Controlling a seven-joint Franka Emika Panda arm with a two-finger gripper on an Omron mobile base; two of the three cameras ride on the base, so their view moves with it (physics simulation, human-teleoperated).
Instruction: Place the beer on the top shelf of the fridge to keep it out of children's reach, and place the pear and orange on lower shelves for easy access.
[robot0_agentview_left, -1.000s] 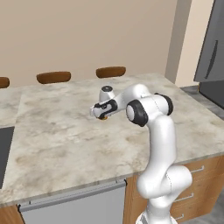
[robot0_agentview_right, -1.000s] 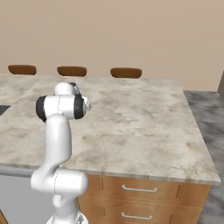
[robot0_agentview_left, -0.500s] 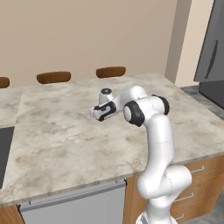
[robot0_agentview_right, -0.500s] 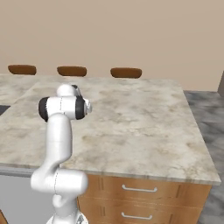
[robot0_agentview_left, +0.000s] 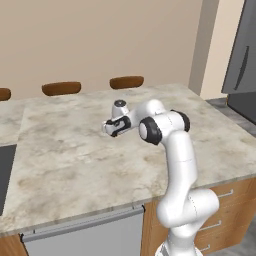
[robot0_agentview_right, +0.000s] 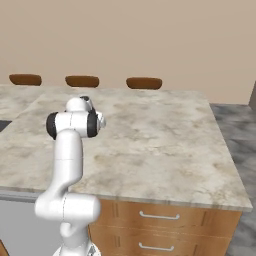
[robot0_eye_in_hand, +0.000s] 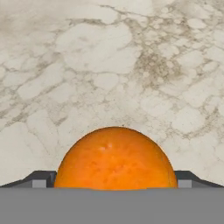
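Note:
The orange (robot0_eye_in_hand: 114, 159) lies on the marble counter (robot0_eye_in_hand: 109, 65), close up in the hand view, round and bright. My gripper (robot0_eye_in_hand: 113, 178) is closed on the orange, with one dark fingertip (robot0_eye_in_hand: 41, 178) on each side of the fruit and no gaps between. In the left base view the gripper (robot0_agentview_left: 111, 131) hangs low over the middle of the counter (robot0_agentview_left: 65, 155), with the arm bent over it. The fridge (robot0_agentview_left: 244, 60) stands at the far right, grey and seen from outside, so its top shelf and lower shelves are hidden. The beer and the pear are out of view.
Brown chair backs (robot0_agentview_left: 126, 81) line the counter's far edge. A dark panel (robot0_agentview_left: 4, 172) sits in the counter at the left edge. Wooden drawers (robot0_agentview_right: 160, 217) run under the front edge. Open marble stretches to the right of the arm (robot0_agentview_right: 160, 145).
The hand has sunk slightly toward the counter and the elbow has shifted a little. The jaws have closed on the orange.

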